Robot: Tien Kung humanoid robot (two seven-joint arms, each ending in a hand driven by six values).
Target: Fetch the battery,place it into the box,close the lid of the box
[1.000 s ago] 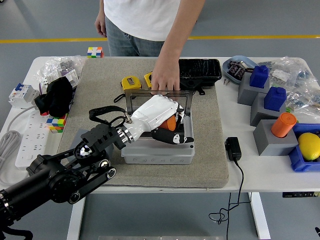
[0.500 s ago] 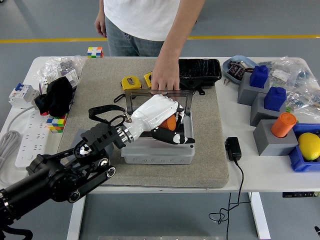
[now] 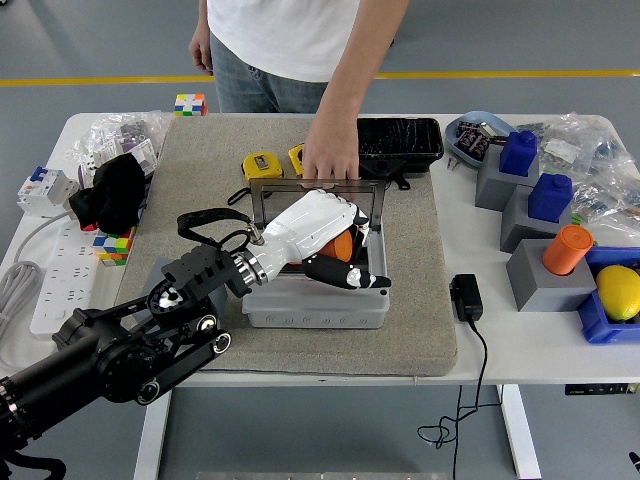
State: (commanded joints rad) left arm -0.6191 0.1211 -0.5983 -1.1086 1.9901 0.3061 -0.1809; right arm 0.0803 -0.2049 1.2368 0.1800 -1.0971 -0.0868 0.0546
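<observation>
Almost nothing had shifted over the last second: the left robot hand [image 3: 325, 245] only crept a touch, its black forearm nudging slightly, and it stayed low over the open box [image 3: 315, 290] on the grey mat [image 3: 200, 180]. Its white fingers [image 3: 345, 225] were curled down around the battery [image 3: 340, 246], an orange piece showing between palm and dark thumb, so the grip looked closed on it and not yet released. The battery sat just inside the box's opening, above the floor of it as far as I could judge; whether it touched the bottom was hidden by the hand.

Across the tabletop [image 3: 520, 340], a person's hand [image 3: 330, 155] rested on the far edge of the lid [image 3: 315, 195], which stood tilted up behind the box, apparently steadying it. That hand had not moved either. The right robot hand was nowhere to be seen.

To my eye the stillness meant the placing step was at its end: the battery was where it needed to be, and the next thing called for was opening the fingers and drawing the hand clear. The lid could not come down while the hand filled the opening, and the person's fingers sat right along the lid's edge.
</observation>
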